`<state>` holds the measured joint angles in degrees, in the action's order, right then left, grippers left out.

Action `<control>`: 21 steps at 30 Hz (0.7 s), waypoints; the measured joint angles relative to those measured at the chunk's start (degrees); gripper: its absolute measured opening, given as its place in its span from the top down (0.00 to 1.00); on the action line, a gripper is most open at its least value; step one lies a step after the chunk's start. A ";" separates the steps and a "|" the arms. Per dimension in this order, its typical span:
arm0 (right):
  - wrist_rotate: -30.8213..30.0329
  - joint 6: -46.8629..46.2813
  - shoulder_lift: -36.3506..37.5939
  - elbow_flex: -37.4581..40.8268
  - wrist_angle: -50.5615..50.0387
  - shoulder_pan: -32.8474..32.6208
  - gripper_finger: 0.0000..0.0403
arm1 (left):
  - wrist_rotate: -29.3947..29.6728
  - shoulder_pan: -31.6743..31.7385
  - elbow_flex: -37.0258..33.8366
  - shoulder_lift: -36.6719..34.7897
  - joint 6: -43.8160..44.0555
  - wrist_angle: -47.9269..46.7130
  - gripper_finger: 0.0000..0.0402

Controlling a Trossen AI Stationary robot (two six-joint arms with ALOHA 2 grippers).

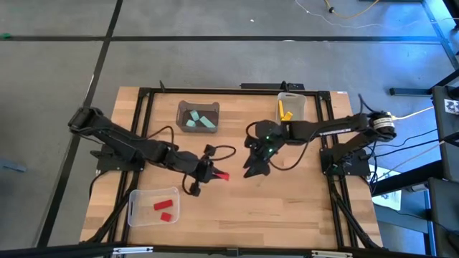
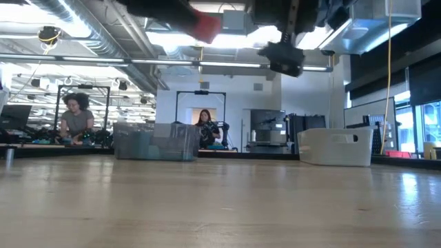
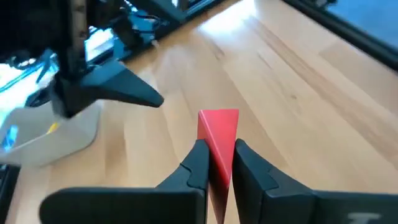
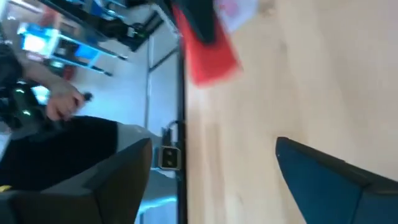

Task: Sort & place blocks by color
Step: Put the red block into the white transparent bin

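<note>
Over the wooden table (image 1: 287, 201), the left gripper (image 1: 208, 172) hangs mid-table, fingers pinching a red block (image 3: 219, 134) clear of the surface. Just beside it, the right gripper (image 1: 256, 166) hovers with fingers spread wide, holding nothing.

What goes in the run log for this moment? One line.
left gripper: shut on red block, above mid-table | right gripper: open, empty, beside it | red bin: two red blocks
</note>
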<state>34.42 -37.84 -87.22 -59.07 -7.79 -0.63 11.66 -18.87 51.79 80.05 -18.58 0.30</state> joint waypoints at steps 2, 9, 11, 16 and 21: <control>-0.32 2.26 1.56 -0.02 -4.53 1.10 0.15 | 0.00 0.32 0.17 -1.78 2.27 -3.44 0.92; -6.47 8.50 5.57 2.52 -17.85 1.96 0.14 | -0.07 2.54 -2.30 -10.50 12.93 -16.99 0.92; -6.89 8.09 6.86 5.33 -18.02 1.65 0.14 | 0.07 3.08 -5.47 -14.12 16.91 -15.54 0.92; -8.98 2.99 11.83 13.61 -12.41 0.39 0.14 | 6.59 3.00 -16.13 -24.78 27.10 -5.21 0.92; -17.77 -2.52 16.81 19.86 8.05 -0.46 0.14 | 10.51 3.06 -25.95 -34.26 34.25 9.91 0.92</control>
<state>16.64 -40.37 -70.41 -39.21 0.26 -1.08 22.17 -15.81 25.84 45.79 15.67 10.21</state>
